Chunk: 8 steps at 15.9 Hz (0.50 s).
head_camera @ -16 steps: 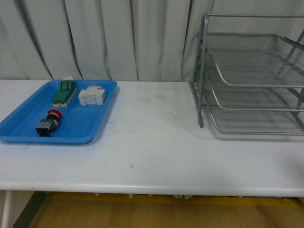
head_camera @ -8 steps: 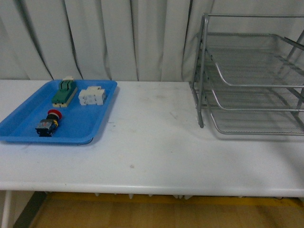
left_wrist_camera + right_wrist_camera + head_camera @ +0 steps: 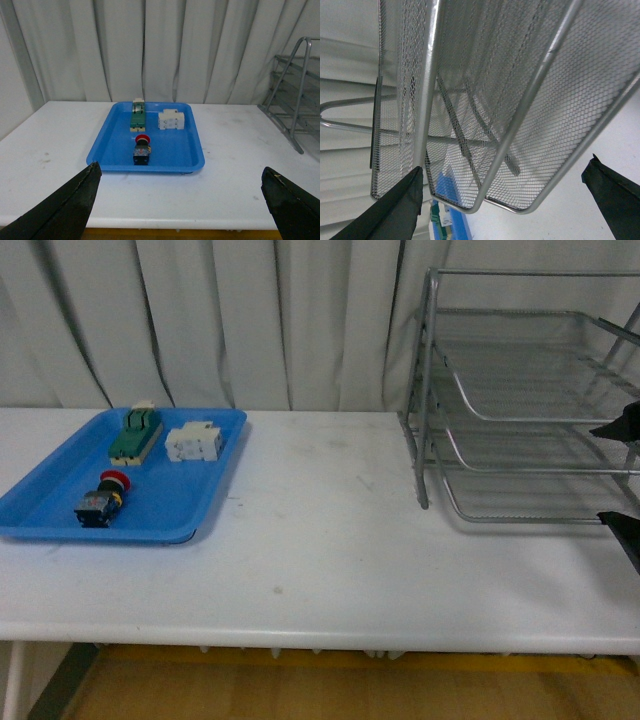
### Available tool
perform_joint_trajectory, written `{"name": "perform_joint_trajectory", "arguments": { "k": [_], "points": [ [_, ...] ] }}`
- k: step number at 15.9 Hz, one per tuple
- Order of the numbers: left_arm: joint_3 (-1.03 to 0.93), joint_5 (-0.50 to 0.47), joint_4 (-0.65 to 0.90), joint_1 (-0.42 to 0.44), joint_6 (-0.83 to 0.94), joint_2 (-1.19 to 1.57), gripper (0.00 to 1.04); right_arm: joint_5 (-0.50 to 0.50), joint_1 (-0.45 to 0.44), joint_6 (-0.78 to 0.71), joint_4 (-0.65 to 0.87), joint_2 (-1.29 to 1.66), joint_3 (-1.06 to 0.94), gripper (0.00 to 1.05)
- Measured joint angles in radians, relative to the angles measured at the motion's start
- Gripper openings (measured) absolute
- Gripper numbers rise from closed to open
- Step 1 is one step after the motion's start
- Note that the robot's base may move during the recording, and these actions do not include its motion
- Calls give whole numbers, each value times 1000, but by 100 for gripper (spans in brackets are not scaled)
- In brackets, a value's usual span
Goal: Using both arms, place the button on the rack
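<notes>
A white table (image 3: 330,540) carries the whole job. The three-tier wire rack (image 3: 428,390) stands at its 2 o'clock end and holds nothing that can be seen. A blue tray (image 3: 170,502) lies at the 9 o'clock end.

The right gripper (image 3: 624,475) shows at the 3 o'clock edge of the front view. It sits just in front of the rack's lower shelves with its fingers spread wide and nothing between them. Its wrist camera is filled with mesh and shelf rims.

The left gripper (image 3: 180,171) is also wide open and empty, and it faces the tray from the table's near side.

The button (image 3: 103,498) lies on its side near the middle of the tray's 6 o'clock side. A green terminal block (image 3: 135,437) sits at the button's 12 o'clock and a white component (image 3: 194,441) at its 1 o'clock, both apart from it. From the left gripper, the button is at 12 o'clock, straight ahead and well apart. From the right gripper, it is at 9 o'clock, across the full table.

The task looks to be at its opening step, the reach for the button, with nothing yet gripped. The next move likely calls for the left arm to advance and lower over the tray. It would then close on the button's blocky body, clear of its two neighbours, before any pass toward the rack side.
</notes>
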Motion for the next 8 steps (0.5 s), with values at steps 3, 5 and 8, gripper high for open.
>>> {"name": "perform_joint_trajectory", "arguments": {
  "k": [3,5,8],
  "points": [
    [0,0,0,0,0,0,98,17,22,-4,-33,64,72,98],
    [0,0,0,0,0,0,98,40,39,-4,-53,108,132,98],
    [0,0,0,0,0,0,98,72,52,-3,-106,177,232,98]
  ]
}}
